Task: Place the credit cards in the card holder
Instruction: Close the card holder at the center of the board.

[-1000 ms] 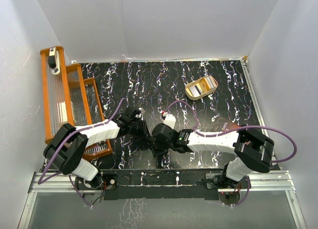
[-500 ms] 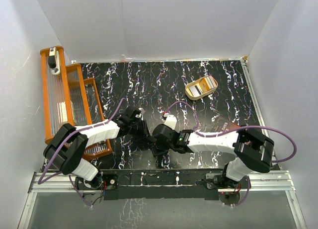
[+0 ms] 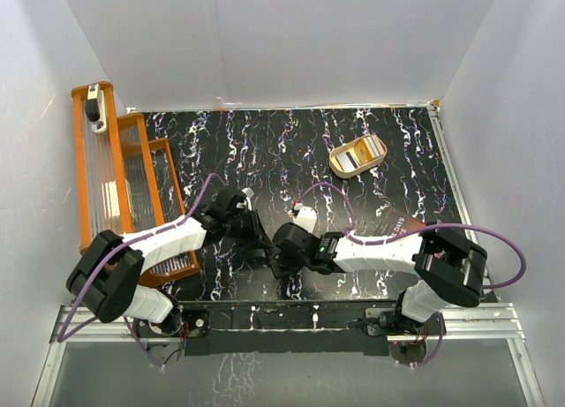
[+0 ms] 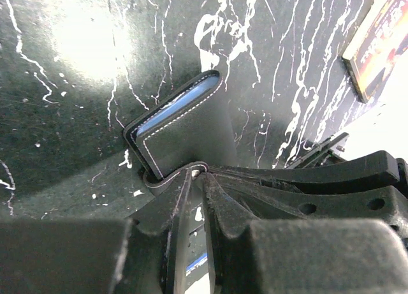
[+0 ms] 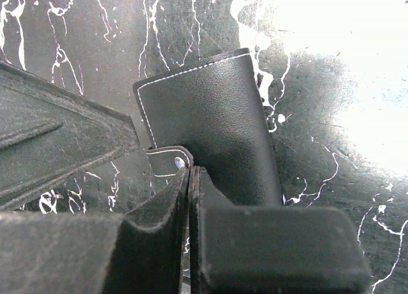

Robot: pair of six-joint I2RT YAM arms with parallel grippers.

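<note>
Top view evenly lit, sharp; 2 wrist views show blown-out glare on glossy tabletop [image 4: 83,32], near fingers [image 5: 274,249] blurred.

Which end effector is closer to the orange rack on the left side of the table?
Left. The left end effector grips the card holder on the side facing the orange rack; the right end effector grips it from the opposite side, farther from the rack.
</note>
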